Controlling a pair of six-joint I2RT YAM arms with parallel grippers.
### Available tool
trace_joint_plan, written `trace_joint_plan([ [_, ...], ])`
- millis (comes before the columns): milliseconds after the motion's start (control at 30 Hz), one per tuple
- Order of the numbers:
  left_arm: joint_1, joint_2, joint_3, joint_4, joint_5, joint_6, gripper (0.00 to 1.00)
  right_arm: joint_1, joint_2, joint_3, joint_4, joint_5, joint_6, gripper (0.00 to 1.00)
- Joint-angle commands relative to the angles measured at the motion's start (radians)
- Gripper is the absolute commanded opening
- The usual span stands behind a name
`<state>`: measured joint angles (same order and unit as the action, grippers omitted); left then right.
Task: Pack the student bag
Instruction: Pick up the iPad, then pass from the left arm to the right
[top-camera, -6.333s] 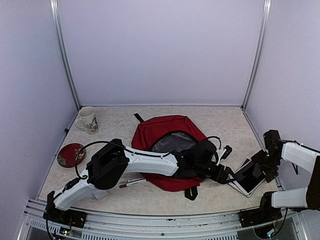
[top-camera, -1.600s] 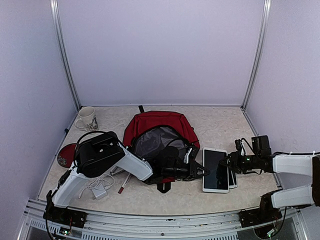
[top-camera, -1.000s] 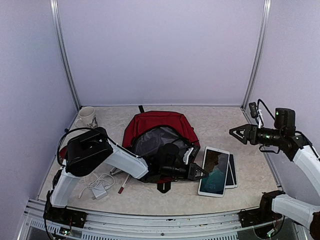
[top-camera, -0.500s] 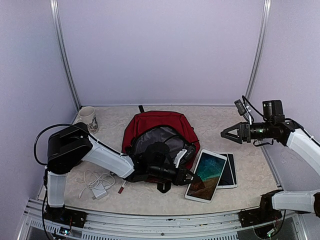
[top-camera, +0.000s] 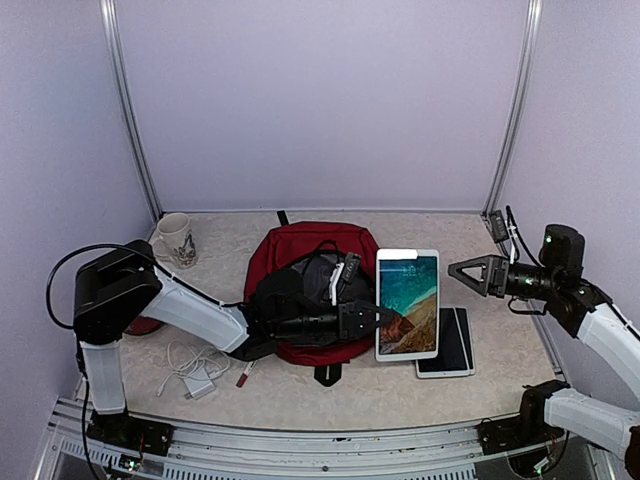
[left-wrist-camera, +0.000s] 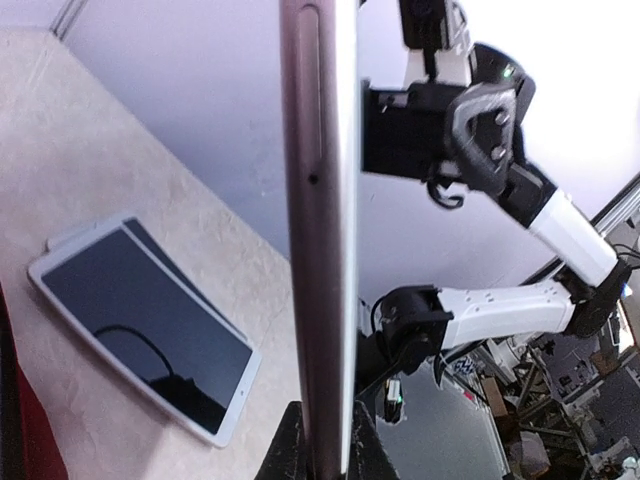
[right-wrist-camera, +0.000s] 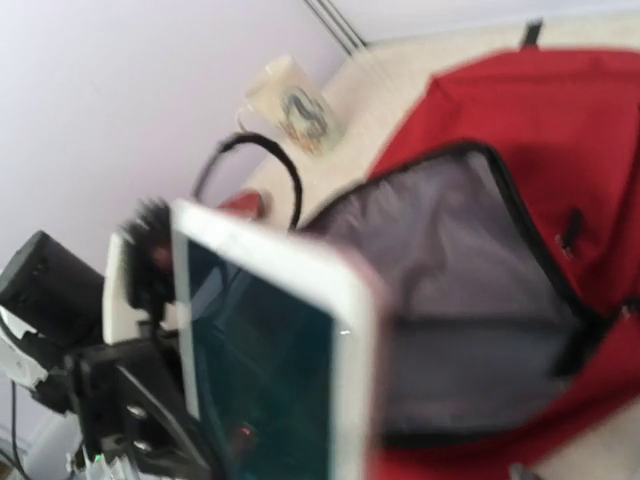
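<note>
The student bag (top-camera: 305, 250) lies dark red at the table's middle, its mouth open on grey lining (right-wrist-camera: 470, 300). My left gripper (top-camera: 377, 320) reaches across the bag's front and is shut on the left edge of a white tablet (top-camera: 407, 303). The tablet stands upright in the air just right of the bag, its screen lit. In the left wrist view the tablet (left-wrist-camera: 320, 200) shows edge-on, pinched between the left gripper (left-wrist-camera: 322, 445) fingers. My right gripper (top-camera: 470, 272) hovers open to the tablet's right, empty. The right wrist view shows the tablet (right-wrist-camera: 260, 350) in front of the bag (right-wrist-camera: 530, 140).
A second tablet (top-camera: 447, 343) with a dark screen lies flat on the table right of the bag, also seen as the flat tablet (left-wrist-camera: 140, 325). A mug (top-camera: 176, 238) stands at the back left. A white charger with cable (top-camera: 195, 372) and a pen (top-camera: 245, 375) lie front left.
My left gripper has raised the white tablet from a tilt near the table to upright in the air beside the bag. The right gripper has shifted slightly and stayed open.
</note>
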<state>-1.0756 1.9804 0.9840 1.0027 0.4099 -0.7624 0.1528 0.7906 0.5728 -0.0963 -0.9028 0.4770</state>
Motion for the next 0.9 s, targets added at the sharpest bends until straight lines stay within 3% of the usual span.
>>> trace_joint_plan([
  [0, 0.003, -0.161, 0.012, 0.182, -0.086, 0.109, 0.00, 0.030, -0.059, -0.074, 0.246, 0.007, 0.137, 0.78],
  [233, -0.008, -0.169, 0.068, 0.116, -0.028, 0.131, 0.00, 0.122, -0.044, -0.111, 0.469, -0.068, 0.207, 0.71],
  [367, -0.017, -0.158, 0.081, 0.110, -0.023, 0.125, 0.00, 0.191, -0.015, -0.080, 0.498, -0.092, 0.184, 0.62],
  [700, -0.026, -0.166, 0.097, 0.082, -0.018, 0.156, 0.00, 0.232, 0.005, -0.080, 0.486, -0.070, 0.173, 0.09],
  [867, -0.032, -0.161, 0.103, 0.074, -0.014, 0.157, 0.00, 0.234, 0.008, -0.078, 0.481, -0.082, 0.183, 0.00],
])
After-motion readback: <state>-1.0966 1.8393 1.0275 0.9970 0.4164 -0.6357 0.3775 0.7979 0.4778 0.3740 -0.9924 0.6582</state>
